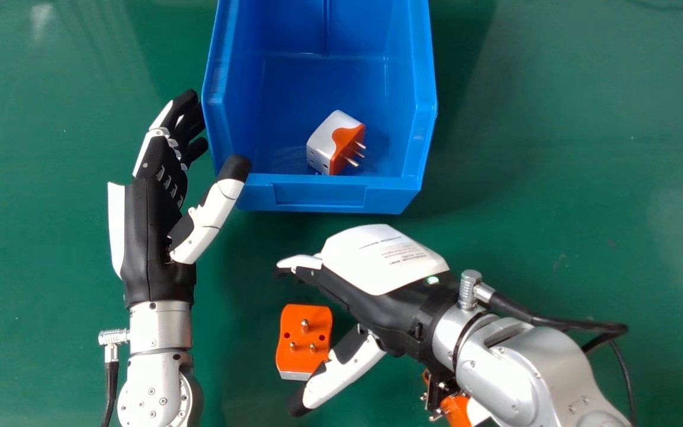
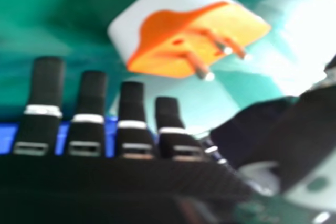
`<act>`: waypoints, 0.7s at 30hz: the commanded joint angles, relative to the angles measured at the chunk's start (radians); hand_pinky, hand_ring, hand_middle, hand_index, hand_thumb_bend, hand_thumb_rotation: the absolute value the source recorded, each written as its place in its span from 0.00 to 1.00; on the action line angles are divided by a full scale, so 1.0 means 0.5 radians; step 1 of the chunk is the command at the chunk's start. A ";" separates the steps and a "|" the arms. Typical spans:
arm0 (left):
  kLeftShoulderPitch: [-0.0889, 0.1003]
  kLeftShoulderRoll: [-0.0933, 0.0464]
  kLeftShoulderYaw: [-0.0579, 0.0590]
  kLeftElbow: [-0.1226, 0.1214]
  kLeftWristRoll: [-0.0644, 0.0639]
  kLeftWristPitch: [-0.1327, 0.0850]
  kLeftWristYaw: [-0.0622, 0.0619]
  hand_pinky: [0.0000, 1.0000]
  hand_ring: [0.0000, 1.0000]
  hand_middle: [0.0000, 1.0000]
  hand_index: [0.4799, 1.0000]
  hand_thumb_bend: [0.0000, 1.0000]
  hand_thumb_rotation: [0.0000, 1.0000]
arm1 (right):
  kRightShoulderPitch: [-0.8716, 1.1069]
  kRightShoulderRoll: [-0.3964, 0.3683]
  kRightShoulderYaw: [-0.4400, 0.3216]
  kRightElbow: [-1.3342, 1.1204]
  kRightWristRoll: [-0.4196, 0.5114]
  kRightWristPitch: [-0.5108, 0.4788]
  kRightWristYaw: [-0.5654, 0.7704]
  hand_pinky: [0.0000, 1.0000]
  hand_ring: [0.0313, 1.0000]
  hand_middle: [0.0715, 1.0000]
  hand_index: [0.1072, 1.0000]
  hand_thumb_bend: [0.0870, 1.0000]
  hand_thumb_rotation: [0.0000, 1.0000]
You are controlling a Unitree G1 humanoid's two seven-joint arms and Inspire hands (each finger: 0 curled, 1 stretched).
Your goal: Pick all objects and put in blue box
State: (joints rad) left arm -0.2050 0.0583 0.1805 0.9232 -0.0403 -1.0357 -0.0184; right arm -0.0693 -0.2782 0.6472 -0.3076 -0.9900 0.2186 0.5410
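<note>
While the right hand (image 1: 389,308) hangs over the green table (image 1: 584,178), an orange-faced plug adapter (image 1: 303,336) lies under it, pins up, in the gap between fingers and thumb. That hand is open, fingers out fairly straight and thumb spread wide, and it isn't gripping anything. The right hand view, looking past those fingers, shows the adapter's white body, its orange face and three metal pins, with a little blue showing between the fingers. Whether the thumb touches the adapter, I can't quite tell from the head view.

Just beyond the right hand sits the blue box (image 1: 321,194), its low front wall toward the robot. Another adapter, white and orange (image 1: 335,142), is already inside, tipped on its side near that front wall, its pins pointing to the right.

Over on the left, the left hand (image 1: 155,249) is beside the box, holding nothing, its fingers loosely bent and its thumb reaching toward the box's near left corner. Down by the silver right forearm (image 1: 525,367), some orange and white pieces (image 1: 457,410) peek out, mostly hidden beneath it. A black cable (image 1: 578,325) loops off that same arm.
</note>
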 commanded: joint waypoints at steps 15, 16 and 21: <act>-0.013 0.011 -0.008 -0.014 0.002 -0.039 -0.011 0.84 0.87 0.85 0.69 0.81 0.50 | -0.057 0.157 0.237 0.301 -0.419 -0.013 -0.247 0.52 0.77 0.82 0.81 0.76 0.22; -0.014 0.011 -0.008 -0.013 -0.001 -0.039 -0.014 0.84 0.87 0.85 0.69 0.81 0.50 | -0.061 0.163 0.239 0.311 -0.421 -0.008 -0.240 0.52 0.77 0.83 0.81 0.76 0.20; -0.007 0.011 -0.010 -0.018 -0.001 -0.035 -0.020 0.85 0.87 0.85 0.69 0.81 0.49 | -0.083 0.186 0.257 0.390 -0.447 -0.007 -0.265 0.52 0.79 0.85 0.82 0.76 0.15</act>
State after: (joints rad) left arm -0.2048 0.0617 0.1804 0.9238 -0.0408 -1.0358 -0.0224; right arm -0.1108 -0.1889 0.7640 -0.1317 -1.2166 0.2232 0.4059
